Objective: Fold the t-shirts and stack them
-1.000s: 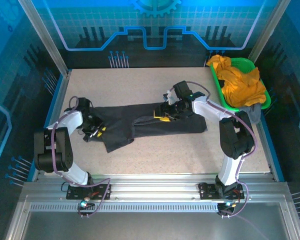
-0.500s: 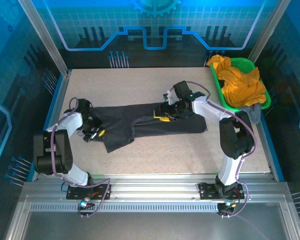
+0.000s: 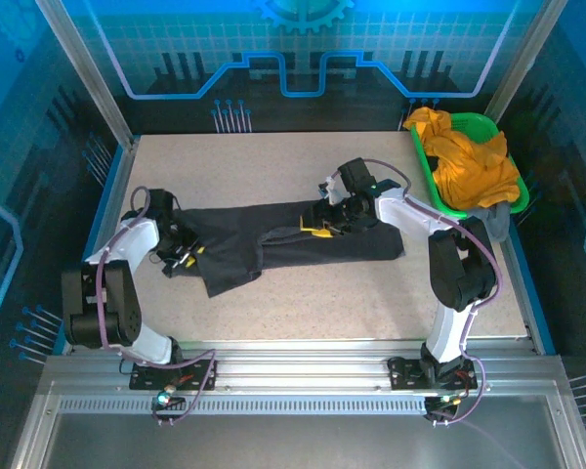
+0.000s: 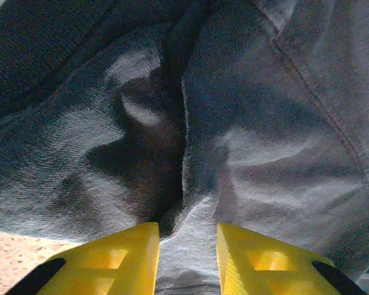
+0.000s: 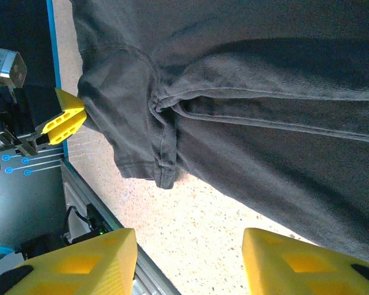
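The dark charcoal t-shirt (image 3: 303,244) is lying stretched out in a long band across the middle of the speckled tabletop (image 3: 303,166), partly folded on itself, with one sleeve jutting toward the near edge at its left end. The left gripper (image 3: 181,256) is sitting low at that left end, right on the cloth. In the left wrist view its yellow fingers (image 4: 123,258) are standing narrowly apart, and a raised crease of the grey fabric is running down into the gap between them. The crease may be lightly caught there, but I cannot tell whether the fingers are actually pinching it or just resting on either side. The right gripper (image 3: 317,223) is hovering over the far edge of the same shirt, right of its middle. In the right wrist view its yellow fingers (image 5: 295,264) are standing wide apart with nothing between them, and the shirt's hemmed sleeve and bare tabletop are showing below. At the far right corner the green basket (image 3: 425,176) is sitting well apart from the charcoal shirt. The mustard-orange t-shirt (image 3: 469,166) is heaped inside it and spilling over its far rim, and the lighter grey t-shirt (image 3: 493,217) is hanging out over its near right corner.
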{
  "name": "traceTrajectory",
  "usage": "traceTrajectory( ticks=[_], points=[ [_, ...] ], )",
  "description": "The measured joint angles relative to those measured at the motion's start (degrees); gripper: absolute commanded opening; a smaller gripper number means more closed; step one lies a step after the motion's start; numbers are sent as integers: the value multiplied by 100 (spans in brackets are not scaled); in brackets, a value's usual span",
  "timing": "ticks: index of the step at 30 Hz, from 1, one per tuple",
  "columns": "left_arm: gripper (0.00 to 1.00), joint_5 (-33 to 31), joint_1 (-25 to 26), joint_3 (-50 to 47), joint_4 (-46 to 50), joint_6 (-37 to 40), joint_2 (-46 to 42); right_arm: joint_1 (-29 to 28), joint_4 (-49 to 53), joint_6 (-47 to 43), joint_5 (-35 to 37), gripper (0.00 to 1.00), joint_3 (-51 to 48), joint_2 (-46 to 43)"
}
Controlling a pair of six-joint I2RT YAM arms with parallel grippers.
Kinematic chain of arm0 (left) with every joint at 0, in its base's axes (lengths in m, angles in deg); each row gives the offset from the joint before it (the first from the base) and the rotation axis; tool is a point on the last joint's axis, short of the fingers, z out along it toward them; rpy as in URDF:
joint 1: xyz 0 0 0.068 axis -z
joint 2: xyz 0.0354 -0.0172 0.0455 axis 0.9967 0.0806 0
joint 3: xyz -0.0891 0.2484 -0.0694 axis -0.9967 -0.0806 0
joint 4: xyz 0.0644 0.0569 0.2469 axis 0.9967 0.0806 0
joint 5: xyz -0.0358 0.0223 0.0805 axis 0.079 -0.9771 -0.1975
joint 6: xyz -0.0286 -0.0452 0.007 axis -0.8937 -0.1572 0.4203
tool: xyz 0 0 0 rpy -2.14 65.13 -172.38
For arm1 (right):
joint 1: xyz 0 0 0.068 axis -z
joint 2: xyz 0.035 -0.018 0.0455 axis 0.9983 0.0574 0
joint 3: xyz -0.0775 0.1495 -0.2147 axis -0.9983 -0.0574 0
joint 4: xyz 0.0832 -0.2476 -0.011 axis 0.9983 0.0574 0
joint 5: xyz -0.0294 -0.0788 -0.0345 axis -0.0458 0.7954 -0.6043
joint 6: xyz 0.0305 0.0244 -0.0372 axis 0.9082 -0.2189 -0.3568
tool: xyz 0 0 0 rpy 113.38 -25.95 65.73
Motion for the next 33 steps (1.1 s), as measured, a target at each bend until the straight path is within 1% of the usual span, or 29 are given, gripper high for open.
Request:
traceTrajectory(
  ticks=[3,6,9,11,13,15,23,29,33],
  points=[
    [34,-2,26,-70,-7,-9,0,2,0,0,-2,50,0,0],
    [31,0,61,-107,-55,-7,2,2,2,0,-13,50,2,0],
    [23,-2,70,-144,-129,-13,13,2,4,0,-42,50,15,2],
    [15,2,72,-160,-155,-17,22,2,4,0,-44,50,17,4],
    [6,0,83,-160,-195,-15,26,2,7,-4,-44,50,17,4],
    [0,4,103,-160,-236,-4,26,2,7,-20,-44,50,17,4],
    [0,-42,162,-70,-166,-101,22,9,9,-22,-42,50,17,7],
    [0,-146,181,634,133,-343,68,24,13,-22,-42,50,31,11],
    [0,-177,181,1185,337,-450,273,46,11,-22,-39,50,33,11]
  ],
)
